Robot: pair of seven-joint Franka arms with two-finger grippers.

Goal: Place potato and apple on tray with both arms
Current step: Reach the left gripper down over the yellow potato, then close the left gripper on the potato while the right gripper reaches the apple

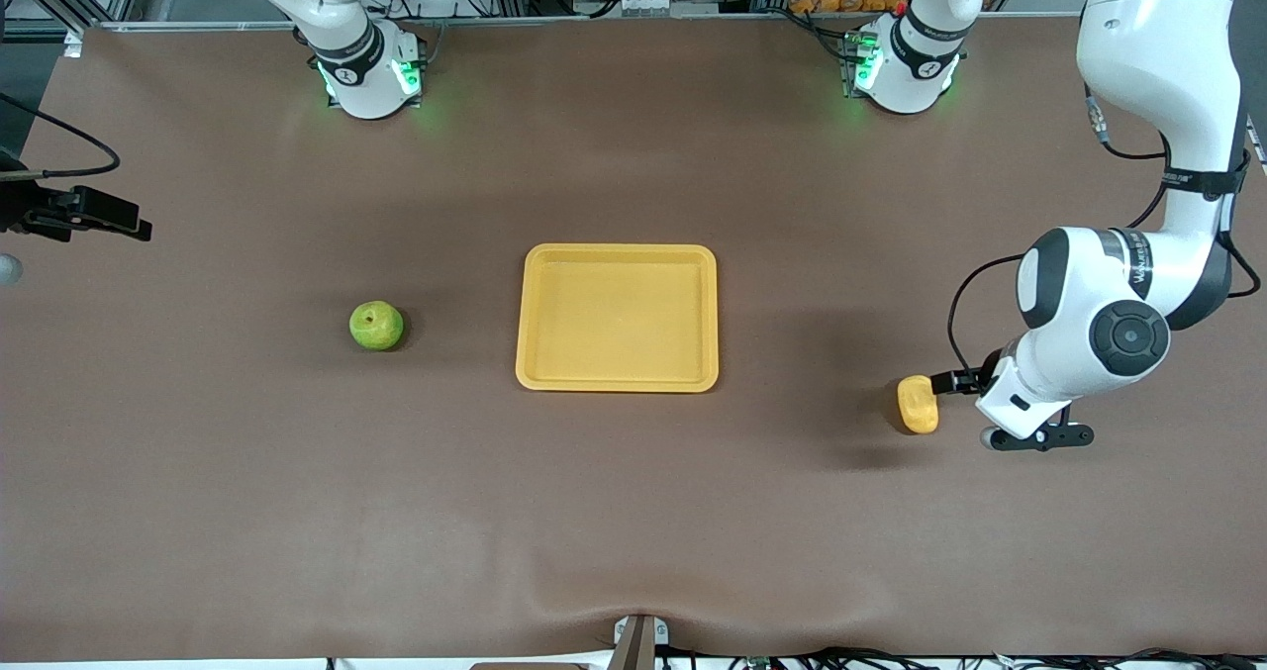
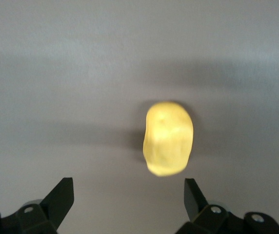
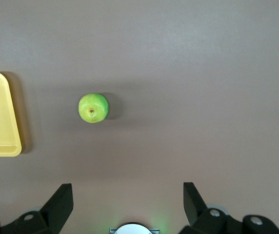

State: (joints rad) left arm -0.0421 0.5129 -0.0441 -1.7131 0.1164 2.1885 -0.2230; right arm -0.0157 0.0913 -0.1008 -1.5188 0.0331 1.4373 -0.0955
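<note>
I'm hovering the left gripper [image 2: 129, 195], jaws spread, by the potato [image 1: 918, 404] at lower right of the front view: light, lumpy, firm, so I'll grip its narrow waist. The right gripper [image 3: 128, 197], also spread, is waiting high over the apple [image 1: 376, 326], mid-left; the tray [image 1: 618, 383] is sitting centre.

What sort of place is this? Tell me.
Probably a robotics lab: two white arms bolted to a brown-covered table, metal framing and cables along its edge, and staged props, a tray, an apple and a potato.

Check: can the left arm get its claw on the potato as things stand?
Probably yes. The left claw is open and sits right beside the potato, which lies alone on the table with nothing between them. It is not yet gripped.
</note>
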